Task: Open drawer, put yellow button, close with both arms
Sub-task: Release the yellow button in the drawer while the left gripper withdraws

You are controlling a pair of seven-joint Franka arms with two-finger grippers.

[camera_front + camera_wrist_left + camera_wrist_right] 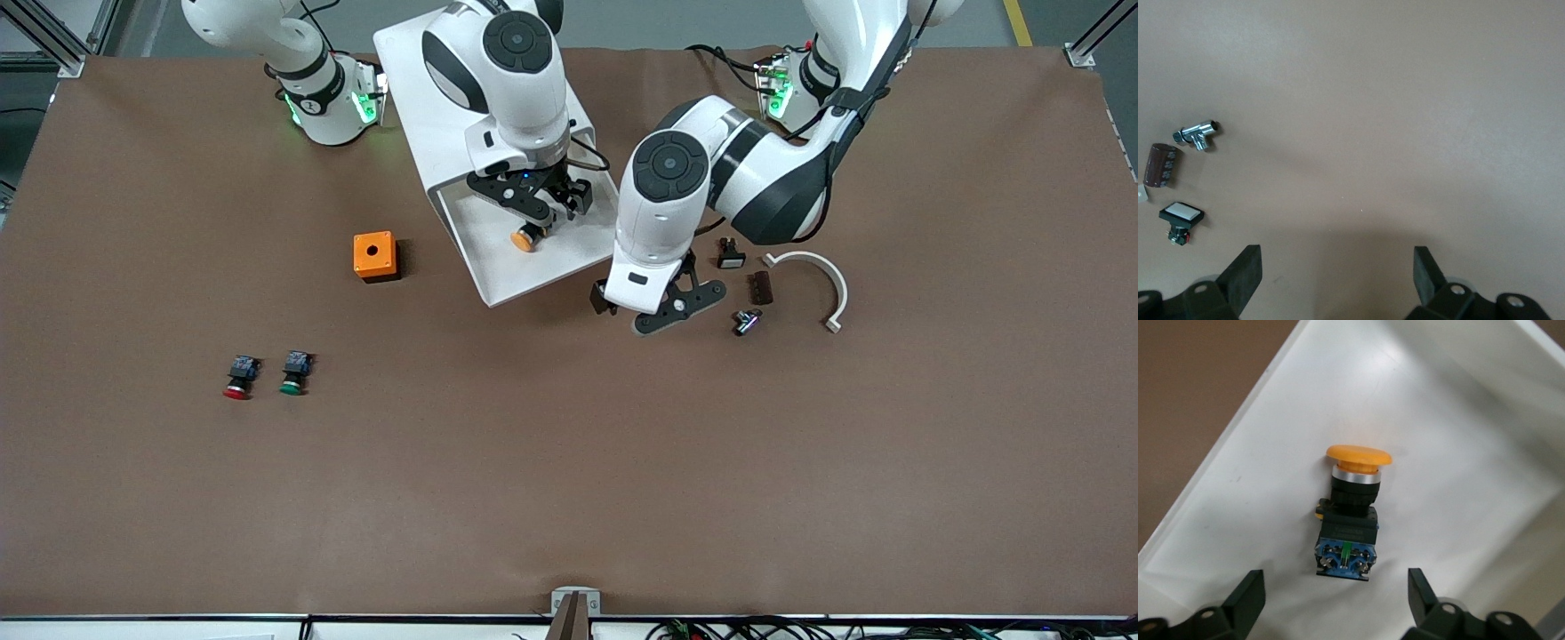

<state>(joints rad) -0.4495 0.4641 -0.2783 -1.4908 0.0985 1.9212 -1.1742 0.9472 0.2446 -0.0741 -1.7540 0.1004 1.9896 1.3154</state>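
Right end effector (536, 212) sits over the pulled-out drawer (498, 267), fingers apart, gripping nothing. Yellow button (1349, 513) lies on its side on the drawer floor directly under it, centred between the fingertips (1248, 593) but not touching either. So the button looks released; drop step reads as done.

Left end effector (642, 307) hovers high over bare counter (569, 462) just off the drawer's front corner, toward the left arm's end. Fingers apart, empty. Small parts sit beside it on that side: metal fitting (1197, 134), brown cylinder (1160, 165), white-faced switch (1181, 217). Not part of the job.

Step in hand, imo: tail of placing, about to move to closing.

Next move needs:
- right end effector lifts straight up, clear of the drawer walls, w/o nudging the button
- both end effectors come to the drawer front, one near each end
- even push along the slide axis; the cabinet sits skewed on the counter, so pushing off-axis prob jams the tray or shifts the cabinet.
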